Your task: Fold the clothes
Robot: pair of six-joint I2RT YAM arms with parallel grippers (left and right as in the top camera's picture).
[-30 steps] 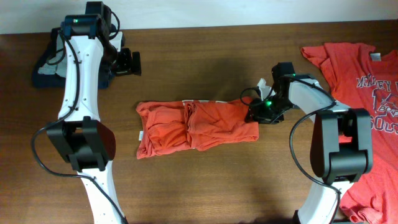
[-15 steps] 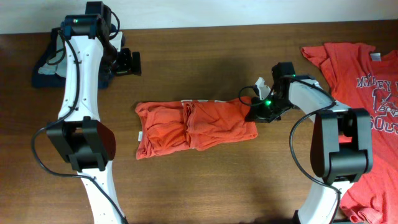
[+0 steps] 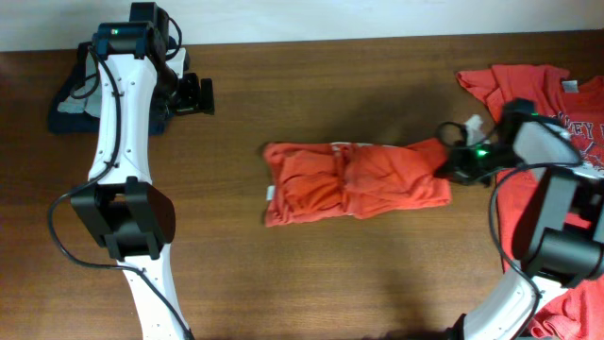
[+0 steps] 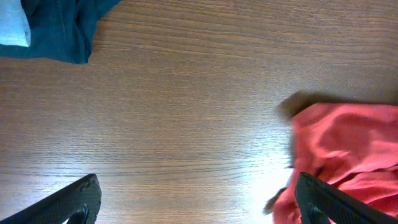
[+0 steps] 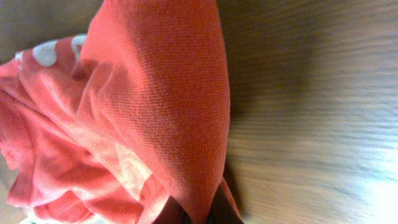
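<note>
We find the right gripper jaws clamped on the right corner of the folded T-shirt, mid-surface. We judge so thin a pinch may slip, or a pull unroll the loose folds. A spread T-shirt crowds the right; bare wood lies left. Farther off, the left gripper jaws stand apart, empty, by a dark blue garment.

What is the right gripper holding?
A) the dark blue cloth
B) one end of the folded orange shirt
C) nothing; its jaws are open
B: the right gripper is shut on the right end of the folded orange shirt, and the right wrist view shows the pinched cloth.
</note>
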